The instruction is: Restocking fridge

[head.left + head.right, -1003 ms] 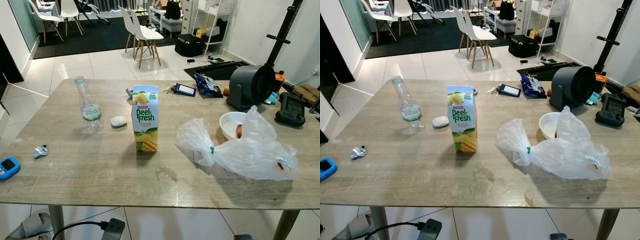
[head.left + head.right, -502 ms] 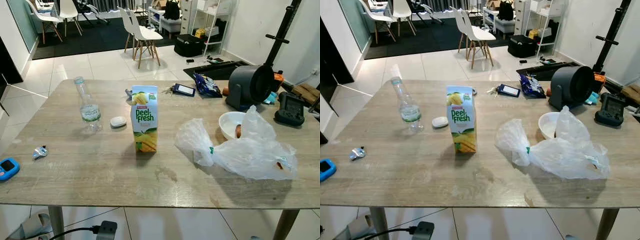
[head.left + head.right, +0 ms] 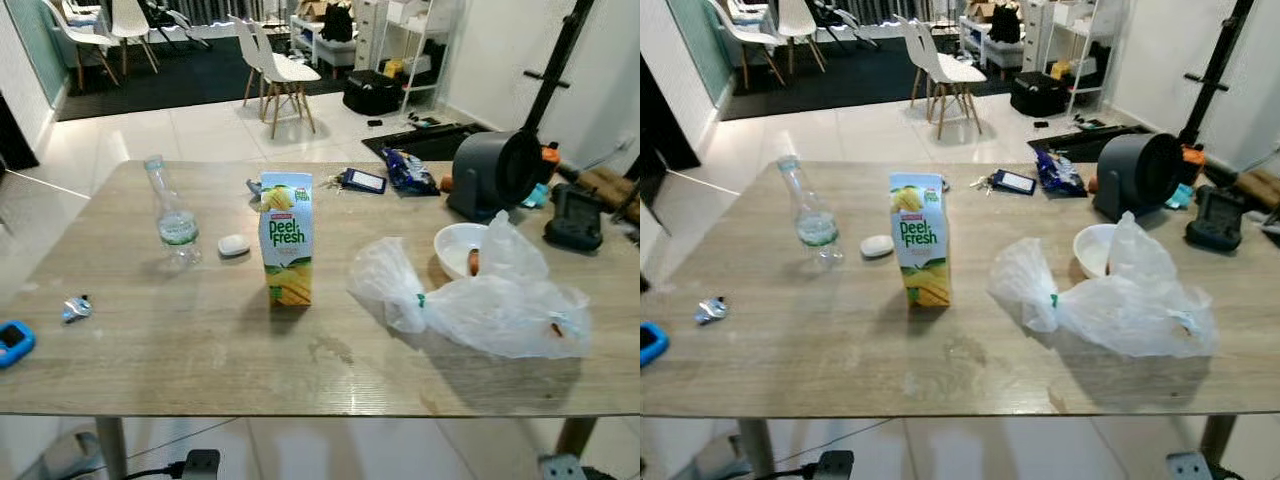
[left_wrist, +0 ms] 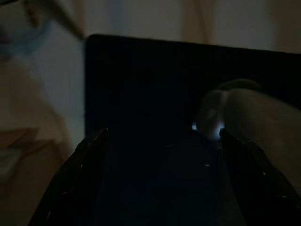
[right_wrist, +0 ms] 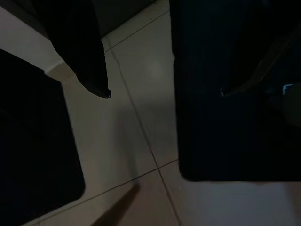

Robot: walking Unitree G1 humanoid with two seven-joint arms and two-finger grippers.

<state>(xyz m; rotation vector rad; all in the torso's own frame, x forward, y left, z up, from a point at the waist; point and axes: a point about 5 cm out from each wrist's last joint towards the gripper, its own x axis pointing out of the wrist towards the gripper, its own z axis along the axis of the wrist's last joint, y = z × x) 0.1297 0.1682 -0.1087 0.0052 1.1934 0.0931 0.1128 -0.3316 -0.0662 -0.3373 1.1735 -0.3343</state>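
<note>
Wood-grain table (image 3: 200, 350) fills the foreground, pale top w/ a few stains; metal legs at both near corners. Floor (image 3: 190, 130) beyond the table = glossy white tiles, reflecting light. Further back from the table, floor goes to dark carpet (image 3: 170, 80). White chairs (image 3: 275, 70) w/ wooden legs stand at the carpet edge, more white chairs (image 3: 95, 25) far back to the left of the table. White shelving unit (image 3: 415, 40) behind the table's far right corner, black bag (image 3: 372, 92) at its foot. White wall (image 3: 490, 45) right of the shelving. Black stand pole (image 3: 550, 70) rises past the table's right end. Light even, indoor.
</note>
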